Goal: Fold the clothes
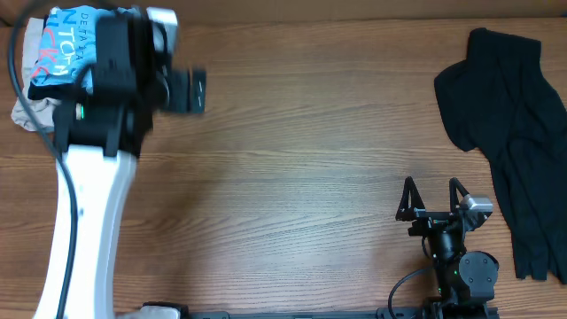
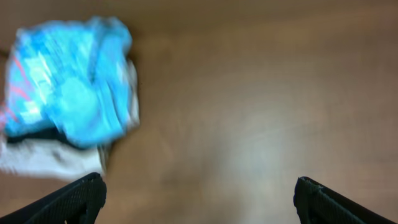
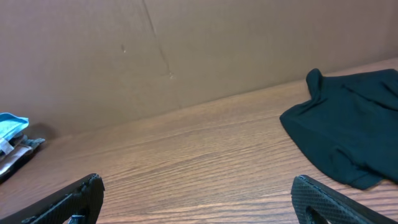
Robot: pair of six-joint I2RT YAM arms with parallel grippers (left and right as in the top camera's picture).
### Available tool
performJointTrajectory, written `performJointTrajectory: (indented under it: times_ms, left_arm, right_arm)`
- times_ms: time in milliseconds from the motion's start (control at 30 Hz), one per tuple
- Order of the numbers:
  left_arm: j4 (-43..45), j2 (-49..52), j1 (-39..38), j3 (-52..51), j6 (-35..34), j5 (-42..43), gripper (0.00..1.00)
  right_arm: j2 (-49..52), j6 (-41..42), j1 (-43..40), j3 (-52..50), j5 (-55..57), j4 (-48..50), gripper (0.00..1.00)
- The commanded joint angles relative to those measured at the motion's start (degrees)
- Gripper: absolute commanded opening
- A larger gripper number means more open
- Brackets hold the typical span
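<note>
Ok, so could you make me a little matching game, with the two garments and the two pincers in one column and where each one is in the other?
Things:
1. blue T-shirt
2. black garment
3. left pincer
4. right pincer

Places:
A. open, near the front edge of the table, right of centre
B. bunched in the far left corner
C. spread along the right side
D. open, close to the blue T-shirt

Pairs: 1-B, 2-C, 3-D, 4-A

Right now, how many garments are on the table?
4 that I can tell: a light blue T-shirt at the far left corner, a black one and a pale cloth under it, a black garment spread at the right edge. The left arm covers part of that pile; more may be hidden.
</note>
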Motion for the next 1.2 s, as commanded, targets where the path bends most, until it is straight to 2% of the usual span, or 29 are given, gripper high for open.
performJointTrajectory:
  times_ms: [0,100,300,333,567,900,1167]
  left_arm:
    - [0.6,-10.3,0.2,-12.7,0.9,-0.2,1.0]
    - [5.4,-18.3,1.5,-23.1,0.5,0.7,1.0]
    - [31.3,-41.2,1.7,-52.3,0.5,4.4,1.0]
    - [37.9,-46.9,1.7,-59.6,0.5,5.4,1.0]
    - [56.3,-67.8,2.5,-82.9,0.4,7.0,1.0]
    - [58.3,-81.7,7.7,-93.0,0.1,10.8,1.0]
    - [58.0,-84.3,8.4,-96.3,0.1,10.7,1.0]
  right_arm:
    - [-0.7,-0.4,0.3,-0.6,0.0,0.4,1.0]
    - [-0.7,-0.4,0.3,-0.6,0.0,0.4,1.0]
    - [-0.7,-0.4,0.3,-0.6,0.0,0.4,1.0]
    - [-0.7,-0.4,0.3,-0.6,0.0,0.4,1.0]
    - [-0.7,-0.4,0.3,-0.6,0.0,0.4,1.0]
    - [-0.7,-0.4,0.3,-0.6,0.0,0.4,1.0]
    - [-0.7,-0.4,0.3,-0.6,0.0,0.4,1.0]
